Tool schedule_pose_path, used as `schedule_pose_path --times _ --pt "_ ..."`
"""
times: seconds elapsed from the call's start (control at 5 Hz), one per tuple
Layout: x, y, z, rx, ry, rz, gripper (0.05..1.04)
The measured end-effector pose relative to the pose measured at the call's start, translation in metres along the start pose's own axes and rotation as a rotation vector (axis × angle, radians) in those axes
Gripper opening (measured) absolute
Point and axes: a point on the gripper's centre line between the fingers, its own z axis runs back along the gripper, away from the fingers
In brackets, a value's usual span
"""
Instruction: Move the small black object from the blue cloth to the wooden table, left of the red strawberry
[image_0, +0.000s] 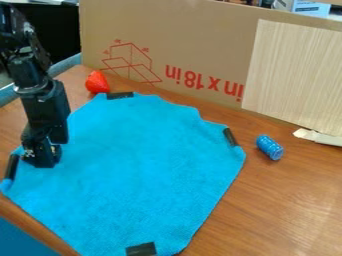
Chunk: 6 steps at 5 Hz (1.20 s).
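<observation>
The black gripper (41, 159) hangs at the left of the view, over the left part of a blue cloth (140, 165). It holds nothing. Black tape pieces lie at the cloth's edges. Behind the cloth's upper left edge sits a red strawberry-like object (97, 82), apart from the gripper. A small blue ribbed cylinder (270, 147) lies on its side on the wooden table (287, 200), to the right of the cloth.
A large cardboard panel (194, 45) stands along the back of the table, with a pale wood-grain sheet (294, 75) on its right part. A torn whitish strip (319, 137) lies at the panel's foot on the right.
</observation>
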Motion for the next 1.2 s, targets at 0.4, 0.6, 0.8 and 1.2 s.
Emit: schedule_pose_path --times 0.4,0.6,0.8,1.2 --pt "-0.005 0.005 -0.011 0.054 0.025 0.014 0.694" --pt "-0.006 0.004 -0.013 0.051 0.016 0.029 0.535" --pt "-0.004 0.003 -0.012 0.029 0.005 0.028 0.534" --pt "0.014 0.006 0.013 0.028 -0.061 0.09 0.534"
